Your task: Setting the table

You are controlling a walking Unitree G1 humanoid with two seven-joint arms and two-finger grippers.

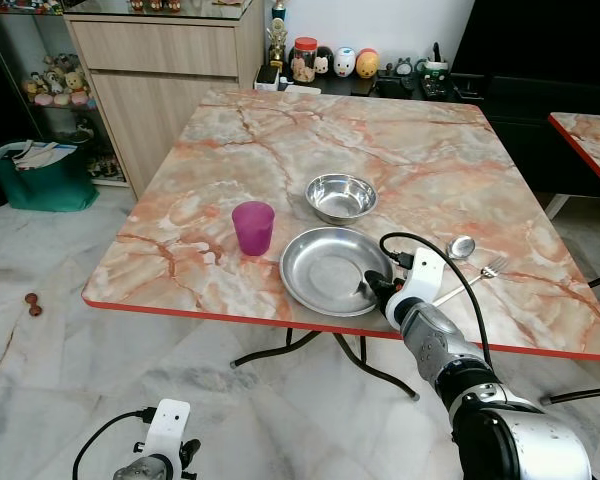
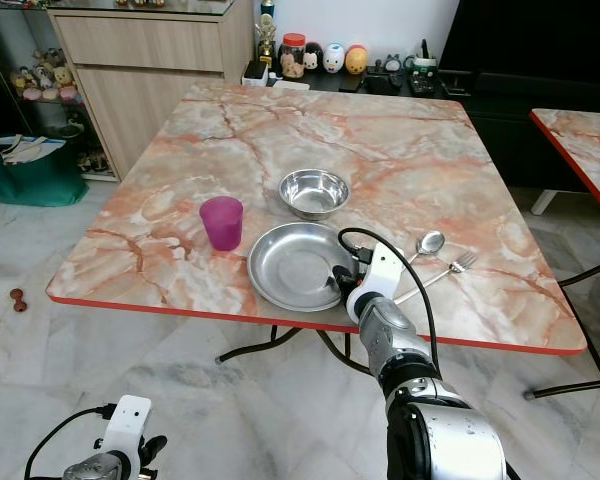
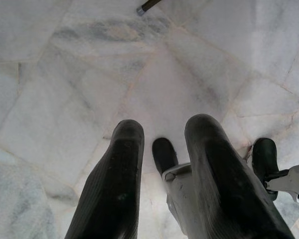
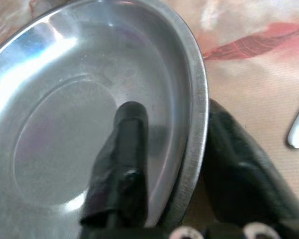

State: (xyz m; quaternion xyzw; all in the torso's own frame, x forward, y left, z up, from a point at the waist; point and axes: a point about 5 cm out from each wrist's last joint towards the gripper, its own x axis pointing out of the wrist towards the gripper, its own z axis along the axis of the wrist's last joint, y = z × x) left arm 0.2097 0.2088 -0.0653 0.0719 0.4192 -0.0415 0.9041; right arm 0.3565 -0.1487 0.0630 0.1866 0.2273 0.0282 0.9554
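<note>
Right gripper [image 4: 169, 164] open around plate [image 1: 325, 268] rim near table [image 1: 230, 130] front edge; likely light, stiff, slippery steel; rim best hold.

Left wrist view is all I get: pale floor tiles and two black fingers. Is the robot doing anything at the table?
Observer: Yes. The right gripper straddles the rim of a steel plate, one finger inside, one outside.
Operator: What else is laid out?
Observer: A purple cup stands left of the plate, a steel bowl behind it.
Operator: Any cutlery?
Observer: A spoon and fork lie to the plate's right.
</note>
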